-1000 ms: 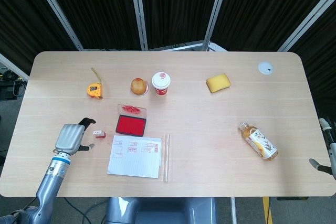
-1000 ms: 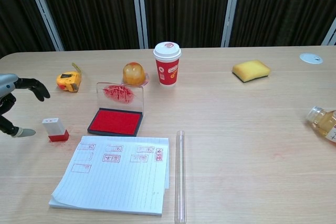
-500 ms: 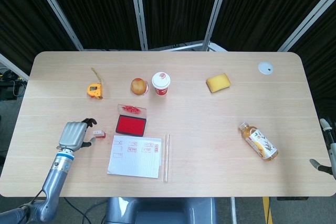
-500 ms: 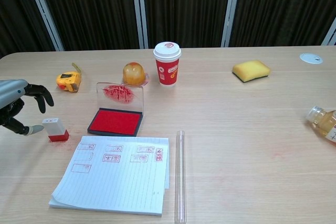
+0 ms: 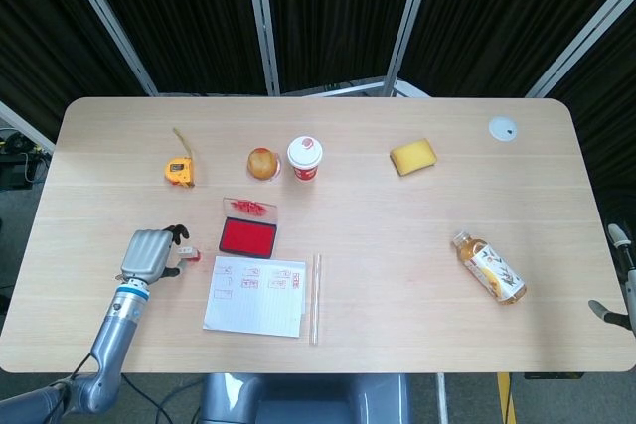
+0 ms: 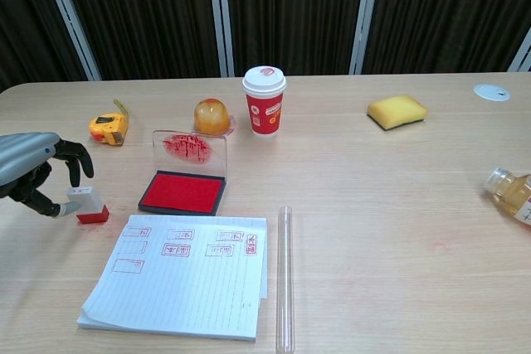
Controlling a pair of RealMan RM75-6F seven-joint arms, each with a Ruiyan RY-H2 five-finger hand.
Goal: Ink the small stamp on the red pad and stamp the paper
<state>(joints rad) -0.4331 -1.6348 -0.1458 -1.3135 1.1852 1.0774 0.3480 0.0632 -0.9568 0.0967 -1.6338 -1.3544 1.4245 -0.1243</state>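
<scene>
My left hand (image 6: pixel 37 176) sits at the small stamp (image 6: pixel 88 204), fingers spread around it and a fingertip touching its side, not yet gripping. The stamp stands upright left of the red ink pad (image 6: pixel 183 192), above the paper's (image 6: pixel 178 275) corner.

My right hand (image 5: pixel 618 275) shows only at the frame edge; it is open and empty.

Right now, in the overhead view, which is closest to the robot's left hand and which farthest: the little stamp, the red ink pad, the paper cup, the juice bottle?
From the left hand:
1. Little stamp, right at its fingers.
2. Red ink pad, just beyond.
3. Paper cup, mid-table, further back.
4. Juice bottle, far right side.
</scene>
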